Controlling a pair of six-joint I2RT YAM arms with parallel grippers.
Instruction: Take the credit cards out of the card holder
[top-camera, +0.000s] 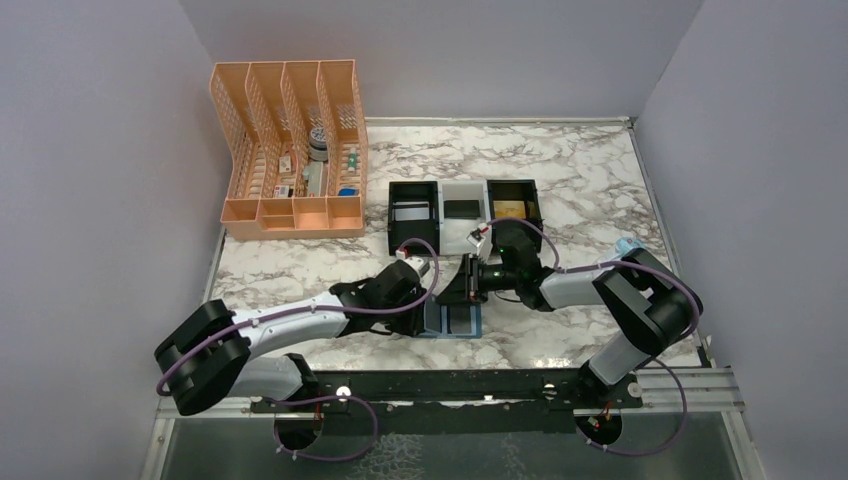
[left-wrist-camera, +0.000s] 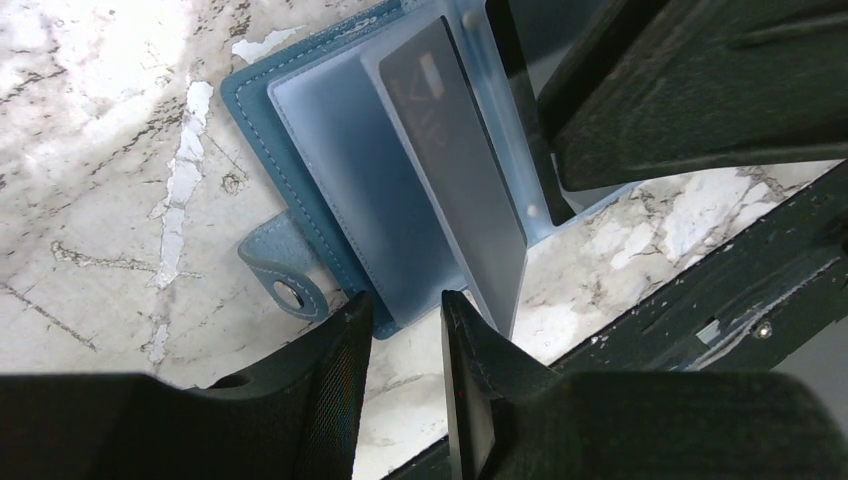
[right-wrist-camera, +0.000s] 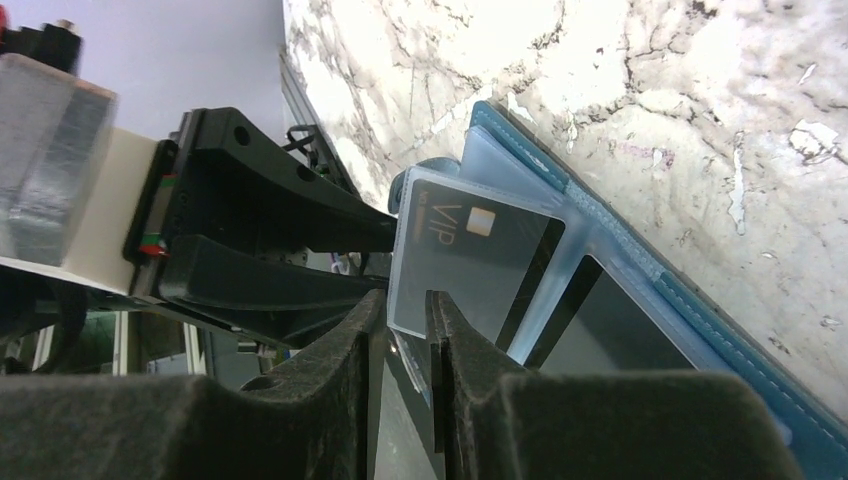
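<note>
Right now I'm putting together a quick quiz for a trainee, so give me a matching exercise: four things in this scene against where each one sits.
Things:
1. card holder
2. gold card
3. VIP card
4. peach organizer

Places:
a. inside a clear sleeve
b. back left of the table
c. lying open at the table's near side
d. right compartment of the tray

Pairs: 1-c, 2-d, 3-a, 4-b

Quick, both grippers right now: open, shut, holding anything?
Left gripper: jaws apart, tips at the edge of the flat teal-blue wallet; no clear grip.
Right gripper: slightly open and empty, tips by the frosted plastic sleeve holding the black VIP card.
</note>
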